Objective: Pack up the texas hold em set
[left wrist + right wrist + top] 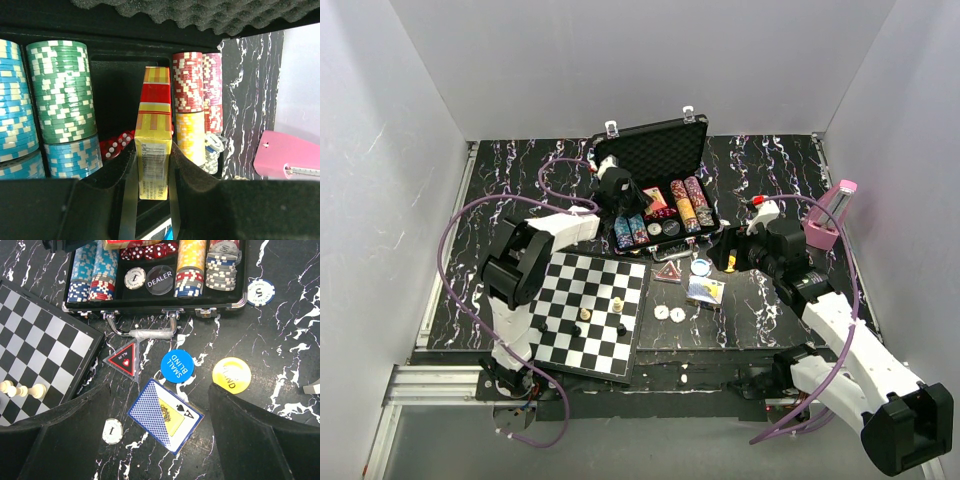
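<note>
The black briefcase (650, 150) lies open at the back of the table, with rows of poker chips (62, 90) and red dice (114, 145) in its tray. My left gripper (154, 155) is shut on a yellow-and-red card deck (155, 115) and holds it on edge over the tray's middle slot. On the table in front of the case my right gripper (157, 405) hangs open above a blue card deck (166, 415). Around that deck lie a blue small-blind button (177, 366), a yellow button (231, 373), a triangular all-in marker (123, 358) and a white chip (112, 431).
A chessboard (585, 315) with a few pieces lies at the front left, close to the case's handle (150, 334). A pink metronome (830, 215) stands at the right wall. One loose chip (260, 291) sits right of the case. White walls enclose the table.
</note>
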